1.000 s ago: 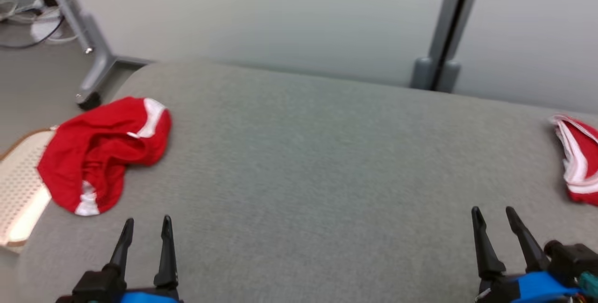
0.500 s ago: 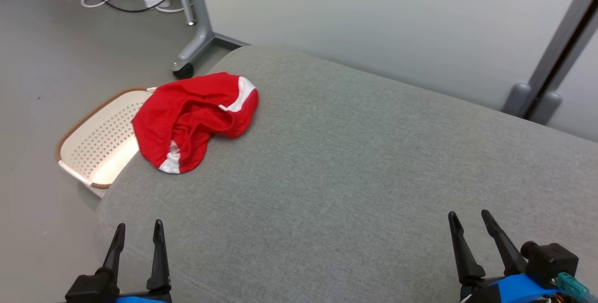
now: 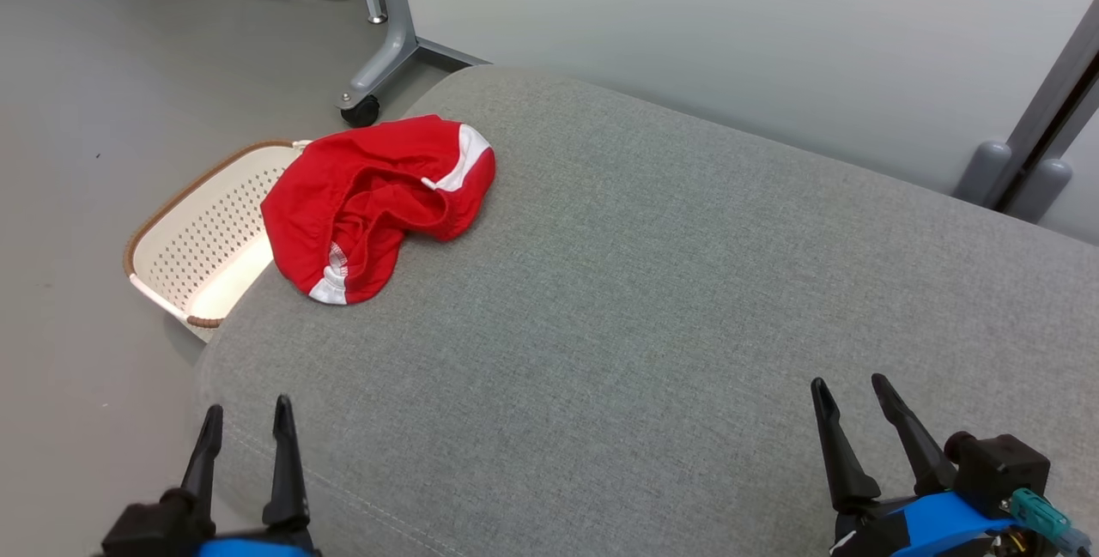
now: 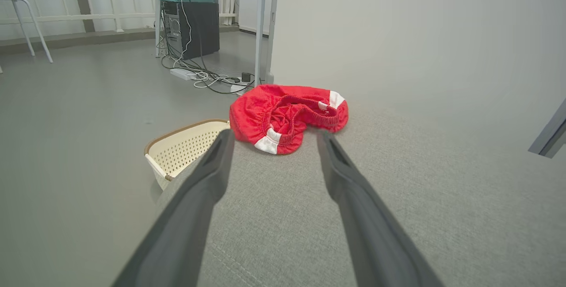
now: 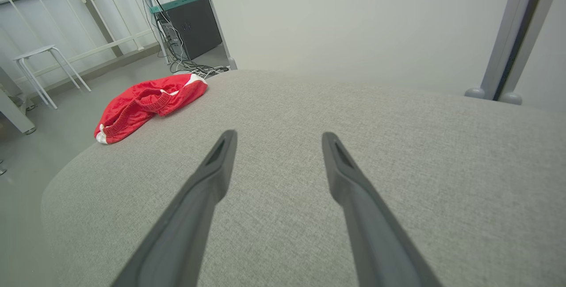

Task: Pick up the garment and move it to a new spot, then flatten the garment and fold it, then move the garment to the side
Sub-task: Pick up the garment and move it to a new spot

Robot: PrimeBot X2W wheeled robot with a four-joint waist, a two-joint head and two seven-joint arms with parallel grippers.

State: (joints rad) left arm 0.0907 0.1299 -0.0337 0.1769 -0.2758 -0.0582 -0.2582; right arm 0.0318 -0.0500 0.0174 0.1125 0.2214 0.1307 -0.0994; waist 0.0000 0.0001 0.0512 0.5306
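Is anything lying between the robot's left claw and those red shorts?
No: only bare grey cushion separates the left gripper from the shorts, as the left wrist view shows.

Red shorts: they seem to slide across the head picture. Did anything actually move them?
No. The head camera swung left, so the whole view shifted and the basket came further into sight. The red shorts lie in the same crumpled heap at the corner of the grey cushion. Left hand and right hand stayed open, holding nothing.
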